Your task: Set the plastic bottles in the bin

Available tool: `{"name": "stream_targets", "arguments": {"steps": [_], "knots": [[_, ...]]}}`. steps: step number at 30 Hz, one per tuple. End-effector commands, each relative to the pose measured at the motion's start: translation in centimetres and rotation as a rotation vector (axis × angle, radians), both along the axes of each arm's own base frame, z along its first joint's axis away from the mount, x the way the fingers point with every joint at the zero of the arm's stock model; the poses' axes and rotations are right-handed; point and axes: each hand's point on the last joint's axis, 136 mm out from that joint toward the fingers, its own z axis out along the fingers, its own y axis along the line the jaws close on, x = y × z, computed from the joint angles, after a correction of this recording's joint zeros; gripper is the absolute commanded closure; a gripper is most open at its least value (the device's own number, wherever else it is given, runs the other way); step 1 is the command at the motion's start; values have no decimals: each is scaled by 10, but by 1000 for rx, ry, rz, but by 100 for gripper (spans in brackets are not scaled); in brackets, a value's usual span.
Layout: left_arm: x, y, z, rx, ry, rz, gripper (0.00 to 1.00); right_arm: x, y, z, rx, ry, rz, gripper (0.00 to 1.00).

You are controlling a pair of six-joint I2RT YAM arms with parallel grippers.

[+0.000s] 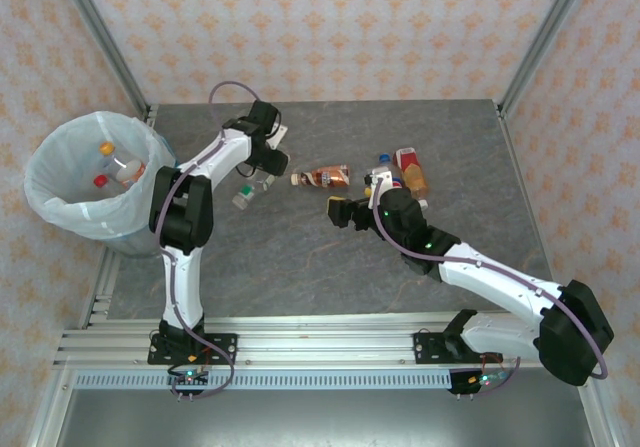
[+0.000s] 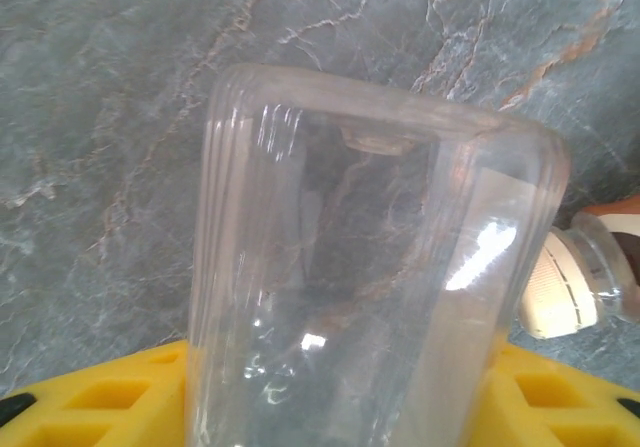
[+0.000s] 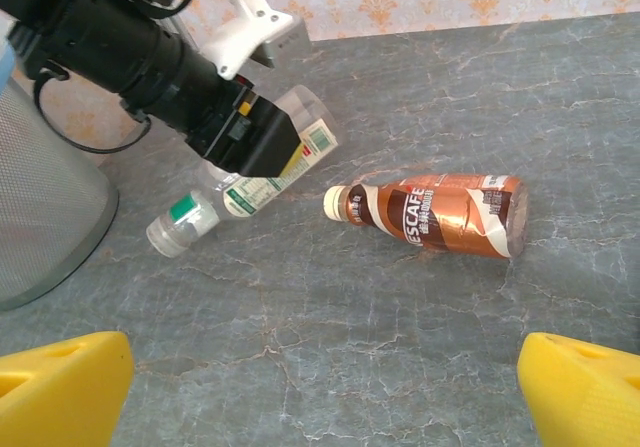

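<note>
Grey marbled tabletop (image 1: pixel 330 267), orange-patterned wallpaper behind and to the sides, alu frame at the edges.

1. L gripper (image 3: pixel 250 137): far-left part of table, just right of the bin. Jaws narrowed onto clear bottle (image 3: pixel 245 199). In left wrist view the yellow pads (image 2: pixel 100 397) sit against both sides of the bottle's body, w/ no gap seen. Grip is toward the base half.
2. Clear bottle: on its side on the table, white/green label, green-banded cap (image 3: pixel 172 229) pointing away from the gripper. Not in the bin.
3. R gripper (image 3: pixel 320 397): mid-table, jaws at full spread, bare tabletop between the yellow fingers. Holds nothing, touches nothing.
4. Nescafé bottle (image 3: pixel 430 214): brown label, cream cap, on its side. Lies between the two grippers, apart from both. Cap end points toward the clear bottle, near it but not touching.
5. Bin (image 1: pixel 60 202): at left edge, round, white bag liner. At least two bottles inside: orange cap (image 1: pixel 105 149) and red cap (image 1: pixel 100 180).
6. Bottle cluster (image 1: pixel 408 175): right of centre, just beyond R gripper. Red label, brown label and a blue cap seen. Packed close, exact count cannot be told.
</note>
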Motion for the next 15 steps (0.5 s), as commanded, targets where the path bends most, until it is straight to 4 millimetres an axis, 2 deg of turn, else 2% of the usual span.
{"name": "stream_targets", "arguments": {"steps": [1, 6, 8, 9, 13, 15], "knots": [[9, 4, 34, -25, -130, 86, 58, 2, -3, 12, 7, -27, -29, 1], [2, 4, 46, -65, -167, 119, 73, 3, -4, 11, 8, -24, -36, 1], [-2, 5, 49, -75, -174, 129, 82, 3, -4, 12, 11, -25, -40, 1], [-4, 5, 60, -85, -199, 133, 86, 3, -4, 12, 12, -24, -39, 1], [-11, 4, 84, -138, -261, 148, 100, 4, -4, 11, 11, -21, -43, 1], [-14, 4, 97, -160, -291, 157, 100, 5, -3, 9, 10, -19, -42, 1]]}}
